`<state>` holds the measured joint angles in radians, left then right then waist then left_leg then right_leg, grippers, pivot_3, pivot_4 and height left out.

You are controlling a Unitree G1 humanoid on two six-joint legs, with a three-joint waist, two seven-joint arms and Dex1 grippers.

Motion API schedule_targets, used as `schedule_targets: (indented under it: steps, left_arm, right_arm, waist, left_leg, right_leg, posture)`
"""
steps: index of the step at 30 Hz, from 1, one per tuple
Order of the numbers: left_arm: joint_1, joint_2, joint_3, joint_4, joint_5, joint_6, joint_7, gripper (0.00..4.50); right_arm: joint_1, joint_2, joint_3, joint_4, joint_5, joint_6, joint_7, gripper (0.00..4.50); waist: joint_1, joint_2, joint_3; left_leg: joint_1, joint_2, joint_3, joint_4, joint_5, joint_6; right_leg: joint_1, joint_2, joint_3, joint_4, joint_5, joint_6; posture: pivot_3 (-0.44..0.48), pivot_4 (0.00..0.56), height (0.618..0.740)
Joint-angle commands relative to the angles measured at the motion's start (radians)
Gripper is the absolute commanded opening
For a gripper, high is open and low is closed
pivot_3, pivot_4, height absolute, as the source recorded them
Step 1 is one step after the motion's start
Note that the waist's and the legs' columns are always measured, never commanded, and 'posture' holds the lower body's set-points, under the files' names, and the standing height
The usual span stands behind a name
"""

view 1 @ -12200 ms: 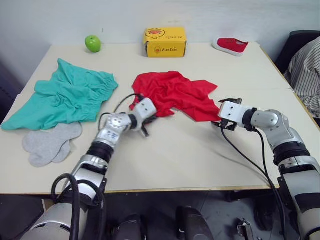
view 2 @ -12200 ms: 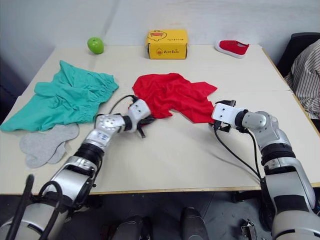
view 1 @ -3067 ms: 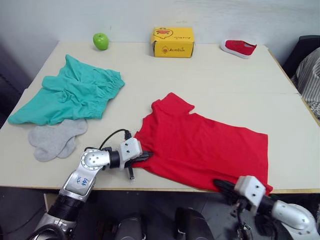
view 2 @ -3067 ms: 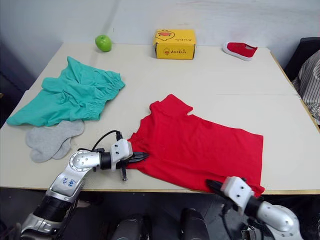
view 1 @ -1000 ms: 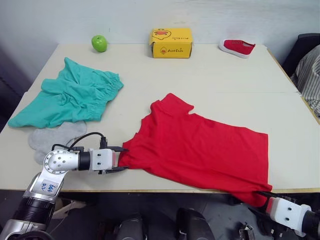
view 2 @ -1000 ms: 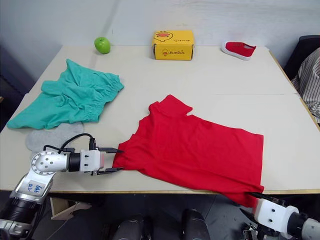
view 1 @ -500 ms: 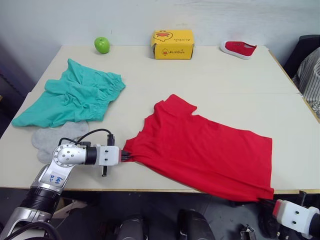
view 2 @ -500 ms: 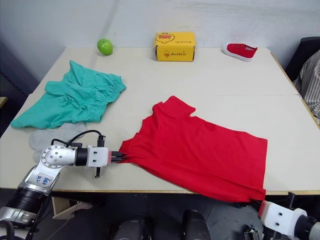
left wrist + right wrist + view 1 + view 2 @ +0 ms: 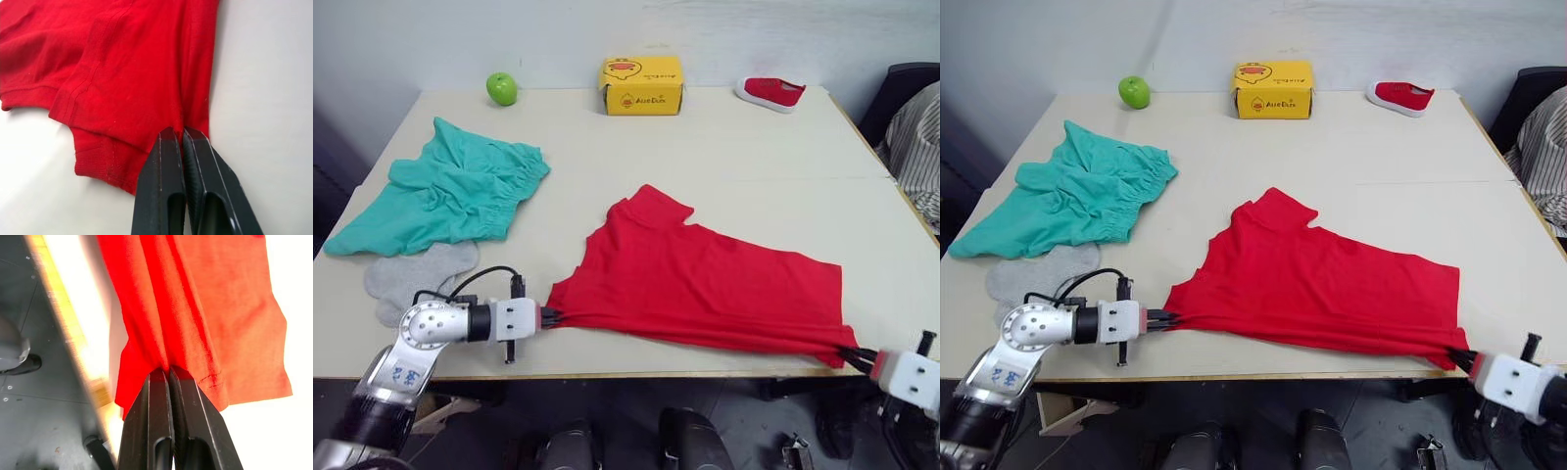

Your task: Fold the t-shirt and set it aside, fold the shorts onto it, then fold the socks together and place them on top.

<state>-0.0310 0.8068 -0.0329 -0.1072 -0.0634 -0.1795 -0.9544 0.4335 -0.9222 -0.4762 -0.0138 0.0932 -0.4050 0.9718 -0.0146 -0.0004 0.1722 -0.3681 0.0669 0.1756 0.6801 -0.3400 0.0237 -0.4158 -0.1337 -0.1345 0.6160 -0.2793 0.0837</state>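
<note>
From the head cameras I see the t-shirt (image 9: pixel 705 289) spread flat across the near middle of the table (image 9: pixel 754 157), stretched taut between my two arms. My left end effector (image 9: pixel 551 316) pinches its near left corner just inside the table's front edge. My right end effector (image 9: pixel 858 358) grips the near right corner, right at the front edge close to the table's right corner. The shorts (image 9: pixel 445 191) lie crumpled at the left side, reaching the left edge, with the socks (image 9: pixel 416 277) just in front, touching them. Bare table lies between the shorts and the t-shirt, and a wide open band behind the t-shirt. Along the far edge sit a green apple (image 9: pixel 501 88), a yellow box (image 9: pixel 640 84) and a red shoe (image 9: pixel 771 92), all well apart from the garments.

My left wrist camera shows both fingers (image 9: pixel 161 191) clamped together on bunched red fabric, beside a sleeve hem.

My right wrist camera shows the fingers (image 9: pixel 151 426) closed on a gathered fold of the t-shirt, the table's front edge running beside them and dark floor (image 9: pixel 29 421) below.
</note>
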Motion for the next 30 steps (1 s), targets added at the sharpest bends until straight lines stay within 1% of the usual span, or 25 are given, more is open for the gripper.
schedule_targets:
  steps: [1, 4, 7, 11, 15, 17, 21, 25, 27, 28, 29, 30]
  left_arm:
    - [0.107, 0.022, 0.046, -0.118, 0.018, 0.101, 0.044, 0.04]
    - [0.215, 0.014, 0.095, -0.235, 0.028, 0.179, 0.097, 0.04]
    - [0.327, 0.001, 0.143, -0.342, 0.035, 0.248, 0.142, 0.04]
    - [0.445, -0.016, 0.187, -0.441, 0.042, 0.303, 0.183, 0.04]
    - [0.524, -0.04, 0.195, -0.511, 0.044, 0.343, 0.211, 0.04]
    - [0.546, -0.054, 0.192, -0.531, 0.053, 0.354, 0.228, 0.04]
    - [0.548, -0.066, 0.174, -0.54, 0.063, 0.361, 0.241, 0.04]
    - [0.561, -0.07, 0.177, -0.546, 0.037, 0.353, 0.228, 0.04]
    - [0.559, -0.071, 0.185, -0.544, 0.005, 0.352, 0.213, 0.04]
    - [0.555, -0.067, 0.197, -0.542, -0.012, 0.355, 0.204, 0.04]
    - [0.549, -0.066, 0.211, -0.536, -0.033, 0.357, 0.195, 0.26]
    - [0.543, -0.063, 0.225, -0.53, -0.055, 0.358, 0.183, 0.52]
  right_arm:
    - [-0.059, -0.032, 0.042, 0.081, 0.012, -0.006, 0.032, 0.0]
    - [-0.133, -0.045, 0.106, 0.14, 0.042, -0.008, 0.088, 0.0]
    - [-0.176, -0.054, 0.158, 0.166, 0.118, 0.015, 0.193, 0.0]
    - [-0.205, -0.068, 0.19, 0.203, 0.154, 0.014, 0.272, 0.0]
    - [-0.237, -0.072, 0.207, 0.233, 0.171, 0.011, 0.316, 0.0]
    - [-0.245, -0.073, 0.213, 0.237, 0.177, 0.01, 0.338, 0.0]
    - [-0.271, -0.069, 0.224, 0.255, 0.17, 0.01, 0.356, 0.0]
    - [-0.27, -0.075, 0.225, 0.248, 0.186, 0.041, 0.388, 0.0]
    - [-0.266, -0.072, 0.216, 0.234, 0.204, 0.08, 0.388, 0.0]
    - [-0.26, -0.071, 0.205, 0.214, 0.232, 0.13, 0.389, 0.0]
    - [-0.254, -0.072, 0.198, 0.196, 0.25, 0.158, 0.394, 0.0]
    - [-0.243, -0.076, 0.19, 0.177, 0.27, 0.187, 0.403, 0.2]
  waist:
    - [0.0, -0.001, 0.001]
    - [-0.001, -0.001, 0.001]
    - [-0.003, -0.001, 0.001]
    - [-0.01, -0.001, 0.001]
    - [-0.012, -0.001, 0.001]
    - [-0.012, -0.001, 0.001]
    - [-0.012, -0.001, 0.001]
    - [-0.012, -0.001, 0.001]
    - [-0.012, -0.001, 0.001]
    - [-0.012, -0.001, 0.001]
    - [-0.011, -0.001, 0.001]
    - [-0.011, -0.001, 0.001]
  left_leg:
    - [0.0, 0.0, 0.0, 0.0, 0.0, 0.0]
    - [0.0, 0.0, 0.0, 0.0, 0.0, 0.0]
    - [0.0, 0.0, 0.0, 0.0, 0.0, 0.0]
    - [0.0, 0.001, 0.0, 0.0, 0.0, 0.0]
    - [0.0, 0.001, 0.0, 0.0, 0.0, 0.0]
    - [0.0, 0.001, 0.0, 0.0, -0.001, 0.0]
    - [0.0, 0.001, 0.0, 0.0, -0.001, 0.0]
    - [0.0, 0.001, 0.0, 0.0, -0.001, 0.0]
    - [0.0, 0.001, 0.0, 0.0, -0.001, 0.0]
    - [0.0, 0.002, 0.0, 0.0, -0.001, 0.0]
    - [0.0, 0.002, 0.0, 0.0, -0.001, 0.0]
    - [0.0, 0.002, 0.0, 0.0, -0.001, 0.0]
  right_leg:
    - [0.0, 0.0, 0.0, 0.0, 0.0, 0.0]
    - [0.0, 0.0, 0.0, 0.0, 0.0, 0.0]
    - [0.0, 0.0, 0.0, 0.0, 0.0, 0.0]
    - [0.0, 0.001, 0.0, 0.0, 0.0, -0.001]
    - [0.0, 0.001, 0.0, -0.001, -0.001, -0.001]
    - [0.0, 0.0, 0.0, -0.001, -0.001, -0.001]
    - [0.0, 0.0, 0.0, -0.001, -0.001, -0.001]
    - [0.0, 0.0, 0.0, -0.001, -0.001, -0.001]
    - [0.0, 0.0, 0.0, -0.001, -0.001, -0.001]
    - [0.0, 0.0, -0.001, -0.001, -0.001, -0.001]
    - [0.0, 0.0, -0.001, -0.001, -0.001, -0.001]
    - [0.0, 0.0, 0.0, -0.001, -0.001, -0.001]
  posture:
    - [0.0, 0.15, 0.74]
    - [0.0, 0.15, 0.74]
    - [0.0, 0.15, 0.74]
    - [0.0, 0.15, 0.74]
    - [0.0, 0.15, 0.74]
    - [0.0, 0.15, 0.74]
    - [0.0, 0.15, 0.74]
    - [0.0, 0.15, 0.74]
    - [0.0, 0.15, 0.74]
    - [0.0, 0.15, 0.74]
    - [0.0, 0.15, 0.74]
    - [0.0, 0.15, 0.74]
